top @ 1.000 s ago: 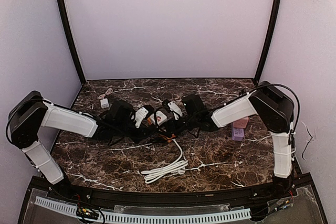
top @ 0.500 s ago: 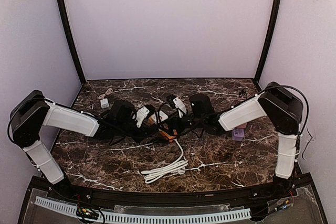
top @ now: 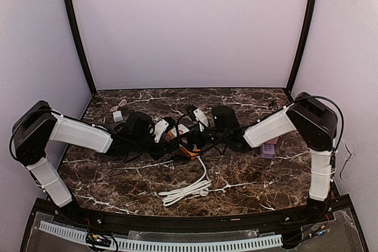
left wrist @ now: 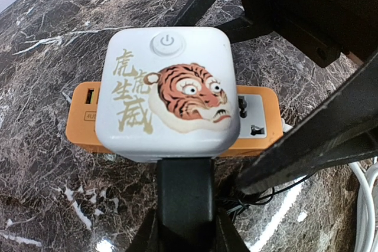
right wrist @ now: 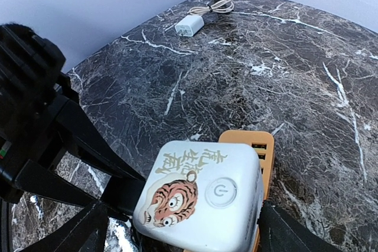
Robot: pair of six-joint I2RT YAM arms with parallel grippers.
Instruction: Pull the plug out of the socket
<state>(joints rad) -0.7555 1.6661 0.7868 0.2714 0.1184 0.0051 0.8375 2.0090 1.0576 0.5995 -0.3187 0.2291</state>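
Observation:
The socket is a white cube with a tiger picture and a power button, standing on an orange base at mid-table. A black plug sticks out of its near side in the left wrist view. My left gripper is shut on that plug, a finger pressed against each flank. My right gripper stands open astride the socket. One of its fingers is close by the cube's side. The other stays a gap away.
The socket's white cable lies coiled toward the near edge. A small white charger with its cord rests at the back left corner. A purple box lies under the right forearm. Both arms crowd the table's middle.
The right arm swung its elbow outward to the right and its gripper shifted slightly back around the socket. The left gripper has stayed shut on the plug.

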